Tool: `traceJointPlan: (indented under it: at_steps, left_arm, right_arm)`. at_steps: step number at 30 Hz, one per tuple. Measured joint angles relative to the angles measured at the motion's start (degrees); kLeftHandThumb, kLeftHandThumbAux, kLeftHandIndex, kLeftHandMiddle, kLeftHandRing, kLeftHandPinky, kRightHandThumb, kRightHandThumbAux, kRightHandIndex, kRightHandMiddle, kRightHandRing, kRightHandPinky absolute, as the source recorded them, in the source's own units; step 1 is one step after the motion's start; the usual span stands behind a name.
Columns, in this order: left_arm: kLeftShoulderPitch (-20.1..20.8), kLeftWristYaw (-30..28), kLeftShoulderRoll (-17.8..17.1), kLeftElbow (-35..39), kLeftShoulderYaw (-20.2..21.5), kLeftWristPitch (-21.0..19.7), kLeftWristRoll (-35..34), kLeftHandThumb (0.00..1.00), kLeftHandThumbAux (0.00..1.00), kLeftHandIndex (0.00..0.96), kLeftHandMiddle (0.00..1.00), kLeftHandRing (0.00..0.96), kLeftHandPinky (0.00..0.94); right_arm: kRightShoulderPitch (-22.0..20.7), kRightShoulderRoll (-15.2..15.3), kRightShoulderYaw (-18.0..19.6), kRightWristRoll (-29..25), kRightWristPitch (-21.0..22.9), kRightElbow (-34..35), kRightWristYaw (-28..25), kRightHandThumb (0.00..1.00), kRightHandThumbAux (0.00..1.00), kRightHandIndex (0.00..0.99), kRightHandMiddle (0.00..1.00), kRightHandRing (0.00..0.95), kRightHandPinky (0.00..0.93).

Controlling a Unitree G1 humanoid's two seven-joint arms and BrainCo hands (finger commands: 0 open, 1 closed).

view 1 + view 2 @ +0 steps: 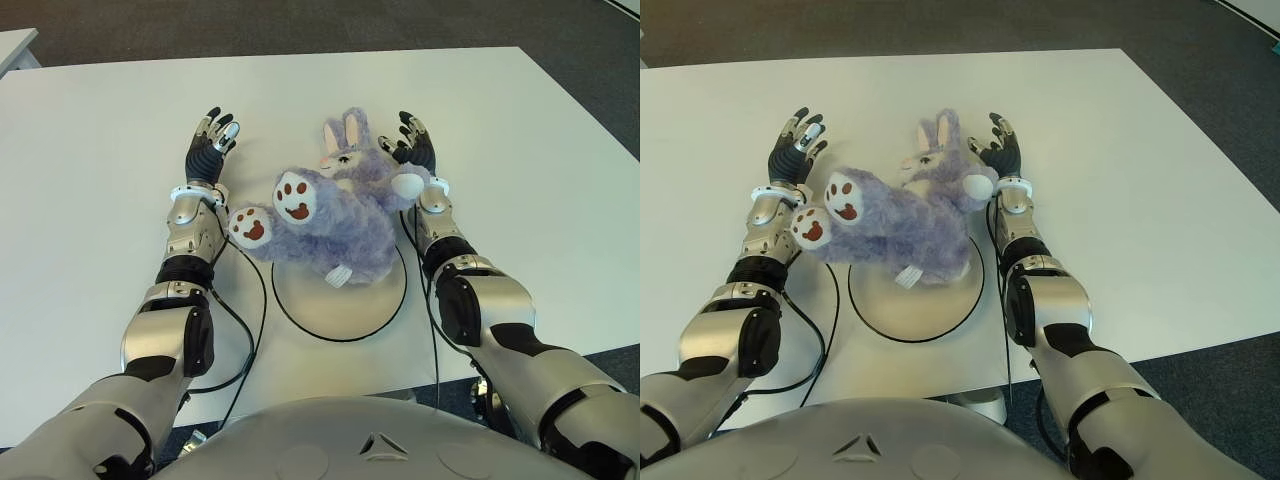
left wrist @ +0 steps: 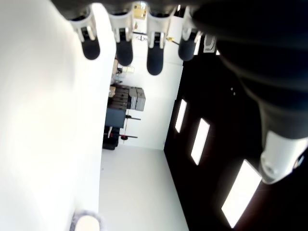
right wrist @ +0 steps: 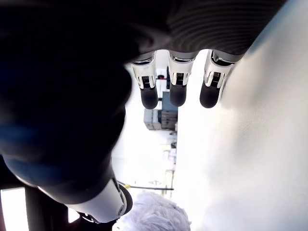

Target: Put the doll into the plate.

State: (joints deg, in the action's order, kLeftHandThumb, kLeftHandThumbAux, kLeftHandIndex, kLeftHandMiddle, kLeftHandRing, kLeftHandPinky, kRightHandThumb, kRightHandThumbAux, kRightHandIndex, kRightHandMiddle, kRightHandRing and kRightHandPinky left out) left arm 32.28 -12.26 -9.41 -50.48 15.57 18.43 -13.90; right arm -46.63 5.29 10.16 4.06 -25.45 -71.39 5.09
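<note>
A purple plush bunny doll [image 1: 330, 215] with white paws lies on its back over the far part of a white plate with a black rim [image 1: 345, 310]. Its head and ears reach past the plate's far edge. My left hand [image 1: 210, 150] stands on the doll's left, near its raised feet, fingers spread and empty. My right hand [image 1: 415, 145] stands on the doll's right beside its head, fingers spread too. The left wrist view shows straight fingers [image 2: 122, 45] with nothing in them. In the right wrist view, straight fingers [image 3: 177, 86] show above a tuft of the doll's fur [image 3: 154, 211].
The white table [image 1: 100, 150] stretches out on both sides and beyond the hands. Black cables [image 1: 245, 330] run along both forearms near the plate. Dark floor lies past the table's far and right edges.
</note>
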Motion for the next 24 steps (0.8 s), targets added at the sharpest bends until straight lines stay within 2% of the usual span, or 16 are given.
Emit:
traceJointPlan:
  at_steps: [24]
  left_arm:
    - [-0.13, -0.88, 0.09, -0.01, -0.82, 0.0, 0.28, 0.0, 0.604, 0.092, 0.135, 0.085, 0.044]
  right_arm:
    - [0.09, -0.46, 0.1, -0.04, -0.39, 0.01, 0.4, 0.414, 0.857, 0.127, 0.07, 0.042, 0.083]
